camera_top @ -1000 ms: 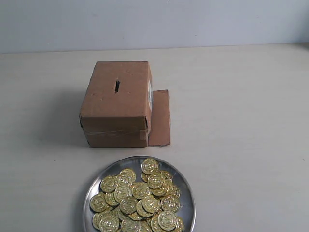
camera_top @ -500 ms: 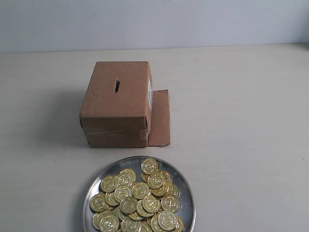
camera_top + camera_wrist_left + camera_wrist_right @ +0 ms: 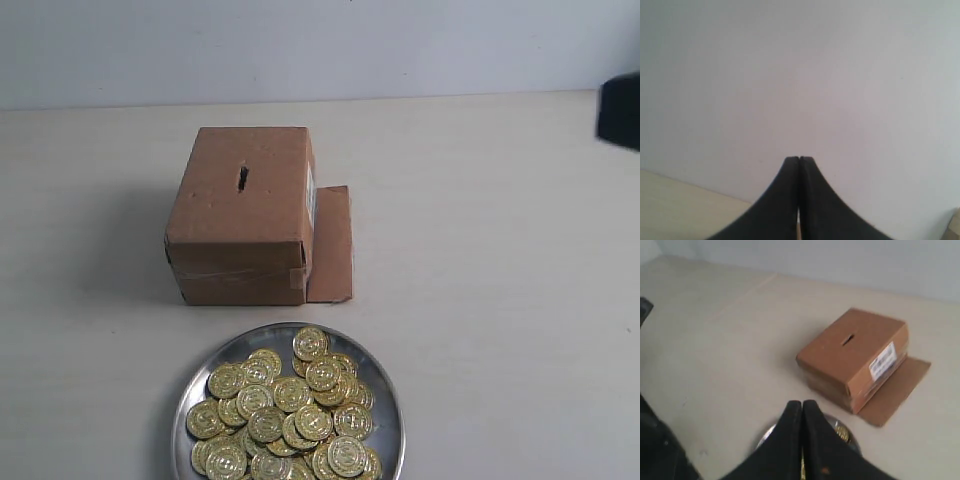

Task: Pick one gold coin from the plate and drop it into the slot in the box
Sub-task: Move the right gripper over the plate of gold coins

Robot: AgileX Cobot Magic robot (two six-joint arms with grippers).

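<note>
The brown cardboard box (image 3: 245,215) stands mid-table, its dark slot (image 3: 242,178) on top and its loose flap (image 3: 330,245) lying flat on the right. The silver plate (image 3: 228,356) sits in front of it, heaped with gold coins (image 3: 285,415). My right gripper (image 3: 802,403) is shut and empty, held high to the right of the plate (image 3: 765,436), where one coin (image 3: 842,433) shows beside the fingers. The box (image 3: 855,357) and slot (image 3: 848,339) lie beyond it. My left gripper (image 3: 799,159) is shut, empty and faces a blank wall.
A black part of the right arm (image 3: 620,110) pokes in at the exterior view's right edge, above the table. Dark arm shapes (image 3: 660,450) fill one corner of the right wrist view. Pale bare tabletop (image 3: 500,300) surrounds the box and plate.
A black part of the right arm has come into the exterior view at the upper right edge. Box, plate and coins have not moved.
</note>
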